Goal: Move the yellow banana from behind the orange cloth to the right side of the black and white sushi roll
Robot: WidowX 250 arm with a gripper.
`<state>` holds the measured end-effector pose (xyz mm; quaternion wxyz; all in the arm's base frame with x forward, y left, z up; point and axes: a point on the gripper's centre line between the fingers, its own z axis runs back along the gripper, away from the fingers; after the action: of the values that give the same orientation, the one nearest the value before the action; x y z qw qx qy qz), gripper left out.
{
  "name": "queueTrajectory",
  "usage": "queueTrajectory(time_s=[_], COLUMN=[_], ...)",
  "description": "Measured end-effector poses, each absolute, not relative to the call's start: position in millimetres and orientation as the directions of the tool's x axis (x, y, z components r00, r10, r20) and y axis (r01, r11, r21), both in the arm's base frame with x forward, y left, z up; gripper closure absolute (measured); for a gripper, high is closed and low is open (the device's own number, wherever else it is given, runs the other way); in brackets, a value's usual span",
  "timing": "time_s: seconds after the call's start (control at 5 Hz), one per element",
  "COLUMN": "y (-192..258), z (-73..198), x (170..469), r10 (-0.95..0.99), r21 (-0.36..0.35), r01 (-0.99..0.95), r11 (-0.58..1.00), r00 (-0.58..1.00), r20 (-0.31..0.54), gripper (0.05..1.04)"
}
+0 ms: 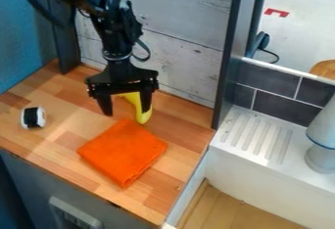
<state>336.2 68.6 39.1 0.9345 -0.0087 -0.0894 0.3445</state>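
The black gripper (126, 111) hangs over the wooden counter behind an orange cloth, its two fingers spread apart and open. A curved yellow object (140, 114), shaped like a banana, is at its right finger, which covers part of it; whether they touch, I cannot tell. The folded orange cloth (123, 152) lies flat on the counter just in front of the gripper. Farther left sits a small white object with a black band (33, 117).
A white wood-plank panel (186, 42) rises behind the counter (59, 147), and a dark post (227, 61) stands at its right. Beyond that are a ridged white sink ledge (258, 135) and a pale grey-white object with a rounded base (322, 152).
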Motion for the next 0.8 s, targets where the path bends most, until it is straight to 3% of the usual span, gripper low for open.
queueTrajectory(time_s=[0.6,0.8], y=[79,87], z=[21,9], x=[391,400], r10=[0.637,0.648], r21=[-0.052,-0.012], r01=[-0.658,-0.682], r11=[0.751,0.731], r00=[0.702,0.689], r20=[0.318,0.325], gripper=[0.08,0.08])
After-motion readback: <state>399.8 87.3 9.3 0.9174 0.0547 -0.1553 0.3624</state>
